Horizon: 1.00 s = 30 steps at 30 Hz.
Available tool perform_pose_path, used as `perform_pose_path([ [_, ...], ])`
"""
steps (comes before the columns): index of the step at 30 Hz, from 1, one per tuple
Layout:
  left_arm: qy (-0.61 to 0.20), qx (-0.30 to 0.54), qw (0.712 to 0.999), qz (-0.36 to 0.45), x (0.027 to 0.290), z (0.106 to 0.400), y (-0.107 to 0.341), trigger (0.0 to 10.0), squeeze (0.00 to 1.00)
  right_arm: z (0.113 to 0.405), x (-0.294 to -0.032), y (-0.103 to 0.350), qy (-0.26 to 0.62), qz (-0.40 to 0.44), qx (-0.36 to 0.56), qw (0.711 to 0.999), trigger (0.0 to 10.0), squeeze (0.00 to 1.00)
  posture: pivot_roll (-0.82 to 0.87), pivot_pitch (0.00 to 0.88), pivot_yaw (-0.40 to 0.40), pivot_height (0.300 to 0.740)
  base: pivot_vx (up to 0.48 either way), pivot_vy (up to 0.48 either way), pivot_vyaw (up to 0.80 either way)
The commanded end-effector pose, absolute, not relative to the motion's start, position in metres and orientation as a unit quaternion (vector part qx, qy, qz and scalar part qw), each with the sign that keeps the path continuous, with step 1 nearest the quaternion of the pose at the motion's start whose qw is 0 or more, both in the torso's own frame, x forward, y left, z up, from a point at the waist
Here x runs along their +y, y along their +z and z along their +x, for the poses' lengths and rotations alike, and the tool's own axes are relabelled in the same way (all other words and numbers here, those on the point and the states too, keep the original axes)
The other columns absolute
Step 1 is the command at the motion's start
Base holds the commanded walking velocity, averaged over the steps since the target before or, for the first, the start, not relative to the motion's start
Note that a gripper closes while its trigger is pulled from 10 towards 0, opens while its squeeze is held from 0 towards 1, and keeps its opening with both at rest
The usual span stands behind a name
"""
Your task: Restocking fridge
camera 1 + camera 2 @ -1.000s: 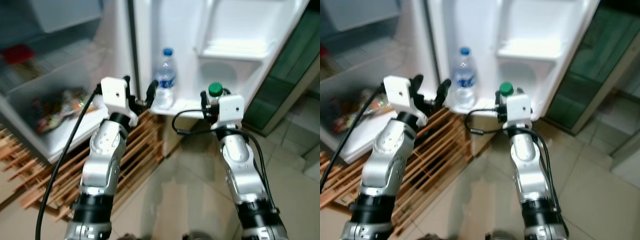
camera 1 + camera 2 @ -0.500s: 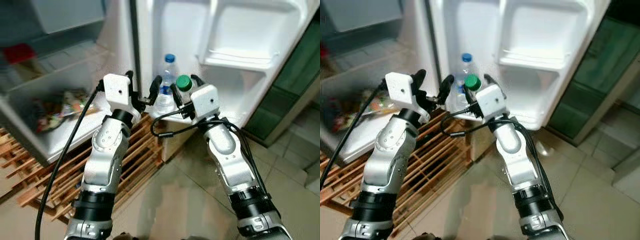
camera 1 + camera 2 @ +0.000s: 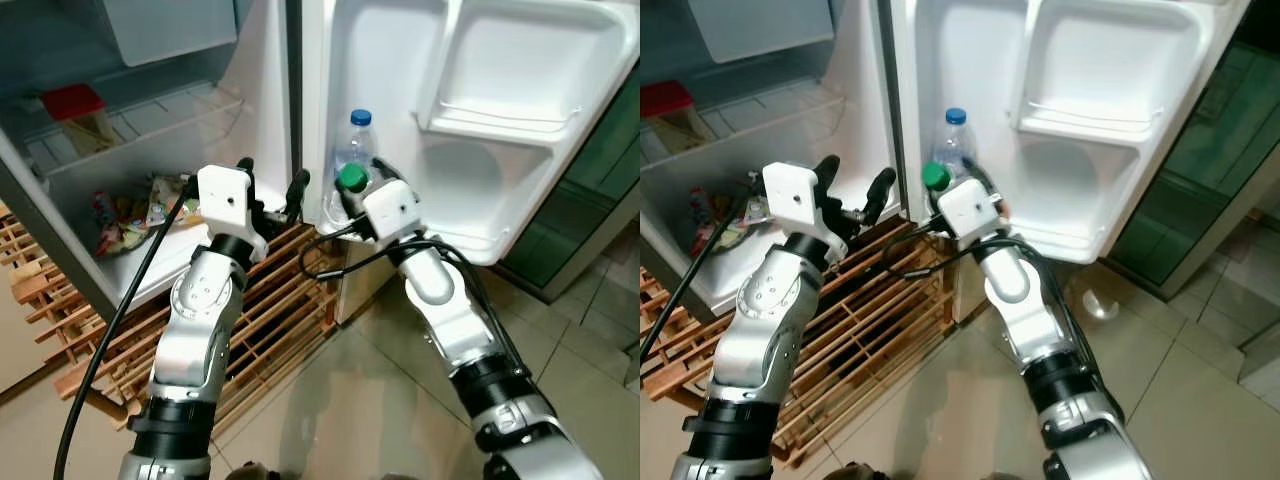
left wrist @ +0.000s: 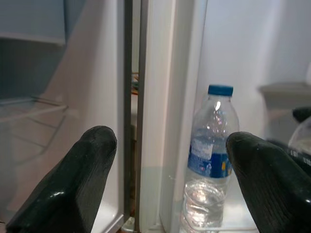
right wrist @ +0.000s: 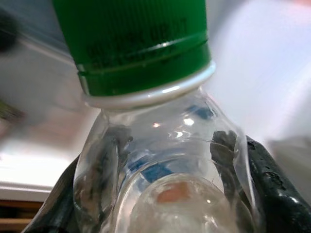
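Hazard: your right gripper [image 3: 352, 196], clamped on the green-capped bottle [image 3: 351, 180], may topple the blue-capped bottle [image 3: 355, 150] just behind it (left gripper [image 3: 270, 185] open, empty).

Two water bottles at the open fridge door.
A clear green-capped bottle [image 3: 351, 180] was tilted, beside a blue-capped, blue-labelled bottle [image 3: 354, 150] that stood on the lowest door shelf [image 3: 470, 235], white and otherwise bare.
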State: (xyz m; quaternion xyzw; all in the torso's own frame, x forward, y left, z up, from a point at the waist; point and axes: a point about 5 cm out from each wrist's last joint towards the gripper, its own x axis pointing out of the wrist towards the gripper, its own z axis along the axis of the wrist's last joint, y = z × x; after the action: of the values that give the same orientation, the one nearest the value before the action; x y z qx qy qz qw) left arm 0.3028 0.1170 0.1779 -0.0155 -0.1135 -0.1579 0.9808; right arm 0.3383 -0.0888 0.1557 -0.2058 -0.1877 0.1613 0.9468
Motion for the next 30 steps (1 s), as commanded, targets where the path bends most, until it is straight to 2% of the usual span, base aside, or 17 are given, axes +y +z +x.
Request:
perform_pose_path([
  [1,-0.168,-0.126,0.977,-0.020,0.114,0.300,0.184,10.0,0.00,0.341,-0.092,0.171,0.144,-0.227,-0.230,0.935,0.0,0.00,-0.02,0.000,0.002,0.740,0.439,0.000,0.00],
  [4,-0.171,-0.129,0.976,-0.024,0.113,0.298,0.187,10.0,0.00,0.343,-0.098,0.172,0.136,-0.246,-0.239,0.930,0.0,0.00,-0.01,0.000,0.006,0.740,0.431,0.000,0.00],
  [10,-0.172,-0.127,0.977,-0.020,0.113,0.295,0.186,10.0,0.00,0.347,-0.098,0.172,0.136,-0.255,-0.245,0.926,0.0,0.00,-0.01,0.000,0.010,0.740,0.337,0.334,0.00],
  [22,-0.169,-0.128,0.977,-0.003,0.117,0.291,0.188,10.0,0.00,0.347,-0.084,0.154,0.154,-0.238,-0.227,0.932,0.0,0.00,0.02,0.000,0.037,0.740,0.000,0.000,0.00],
  [30,-0.166,-0.129,0.977,0.023,0.127,0.287,0.190,10.0,0.00,0.350,-0.088,0.133,0.161,-0.299,-0.199,0.919,0.0,0.00,0.05,0.008,0.071,0.740,0.000,0.000,0.00],
])
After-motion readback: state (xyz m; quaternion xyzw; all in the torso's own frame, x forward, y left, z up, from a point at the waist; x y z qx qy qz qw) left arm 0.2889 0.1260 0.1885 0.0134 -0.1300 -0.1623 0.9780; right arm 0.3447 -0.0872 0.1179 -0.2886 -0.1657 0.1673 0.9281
